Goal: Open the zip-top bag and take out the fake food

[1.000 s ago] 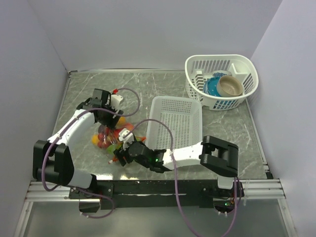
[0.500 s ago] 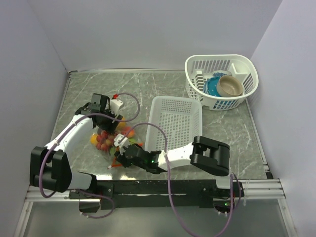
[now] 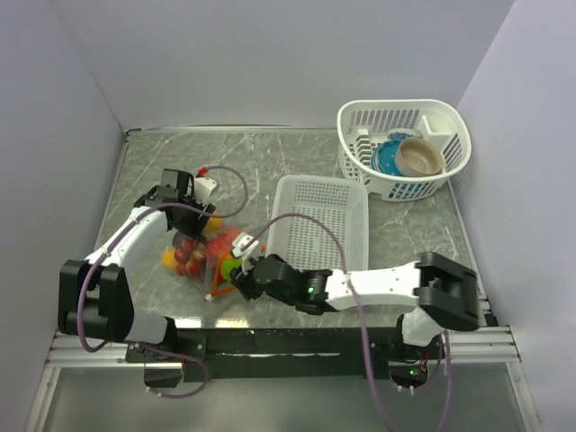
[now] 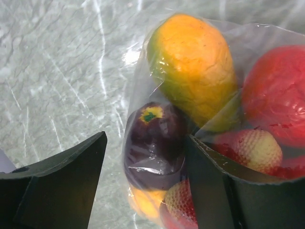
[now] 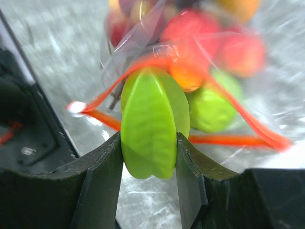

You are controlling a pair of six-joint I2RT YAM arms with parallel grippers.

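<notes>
Fruit of plastic fills the bag, which lies on the left near part of the counter, just left of the white tray. Through the clear film we see fake food: an orange-yellow piece, red ones and a dark purple one.

From the far side, the left fingers stand open astride the far end of the bag. One finger touches the film, while the other stands a little apart from it, so they hold nothing. The dark purple piece lies between them inside the bag.

From the near right, the right fingers are closed on a green fruit, pressing its two sides at the bag's mouth. The mouth gapes, and its orange-red strip loops around behind the green fruit. We cannot tell whether the green fruit is wholly clear of the bag.

At the far right of the counter sits a white basket holding a blue bowl and a beige bowl.
</notes>
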